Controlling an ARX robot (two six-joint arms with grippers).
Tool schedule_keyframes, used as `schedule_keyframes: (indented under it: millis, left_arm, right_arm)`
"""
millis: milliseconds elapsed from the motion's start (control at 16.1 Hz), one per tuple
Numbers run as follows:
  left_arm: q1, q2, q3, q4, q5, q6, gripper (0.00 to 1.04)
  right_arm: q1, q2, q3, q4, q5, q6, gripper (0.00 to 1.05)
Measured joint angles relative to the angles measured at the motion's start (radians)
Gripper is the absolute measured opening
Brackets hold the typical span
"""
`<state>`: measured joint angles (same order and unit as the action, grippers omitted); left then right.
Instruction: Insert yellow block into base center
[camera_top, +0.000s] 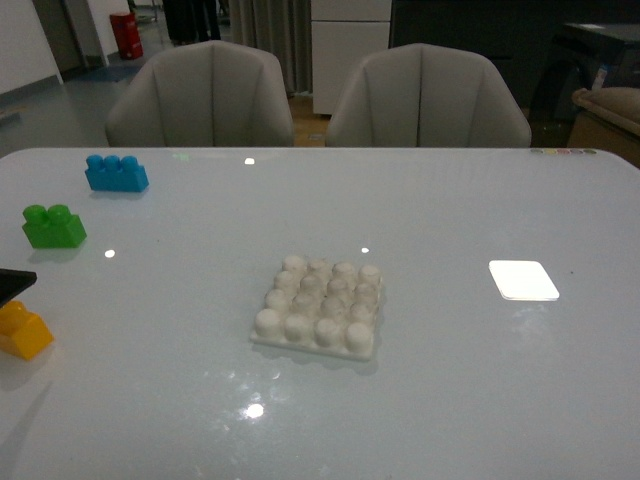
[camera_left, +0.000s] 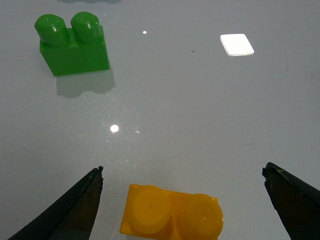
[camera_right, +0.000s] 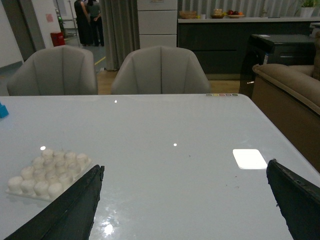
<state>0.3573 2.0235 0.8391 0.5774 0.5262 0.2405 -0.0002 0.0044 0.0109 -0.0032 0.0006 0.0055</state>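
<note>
Though the strip of tiny coloured labels (camera_top: 563, 151) at the far edge of the glossy pale surface (camera_left: 200, 110) is too small to read, the left end effector (camera_left: 182, 170) shows plainly. Its two dark fingers (camera_left: 75, 205) are spread wide, and the one small yellow-orange plastic two-stud brick (camera_left: 172, 215) sits between them, touching neither. The right end effector (camera_right: 185, 167) gapes equally wide and holds nothing. One green plastic two-stud brick (camera_left: 75, 47) stands ahead of the left end effector, and one blue plastic three-stud brick (camera_top: 116, 173) further ahead. The single flat square white base with sixteen round studs (camera_top: 320, 305) lies well to its right, with a ceiling light's square white reflection (camera_top: 523, 280) beyond.
</note>
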Motion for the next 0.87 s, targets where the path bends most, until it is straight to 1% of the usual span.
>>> schedule_keyframes:
  millis: [186, 683, 869]
  left_arm:
    - [0.0, 0.01, -0.016, 0.01, 0.015, 0.0, 0.98]
    - [-0.007, 0.09, -0.025, 0.091, -0.006, 0.001, 0.98]
    - [-0.014, 0.107, -0.034, 0.097, -0.018, 0.012, 0.98]
  right_arm:
    - [0.0, 0.0, 0.0, 0.0, 0.0, 0.0, 0.98]
    - [0.0, 0.0, 0.0, 0.0, 0.0, 0.0, 0.98]
    - [0.0, 0.0, 0.0, 0.0, 0.0, 0.0, 0.98]
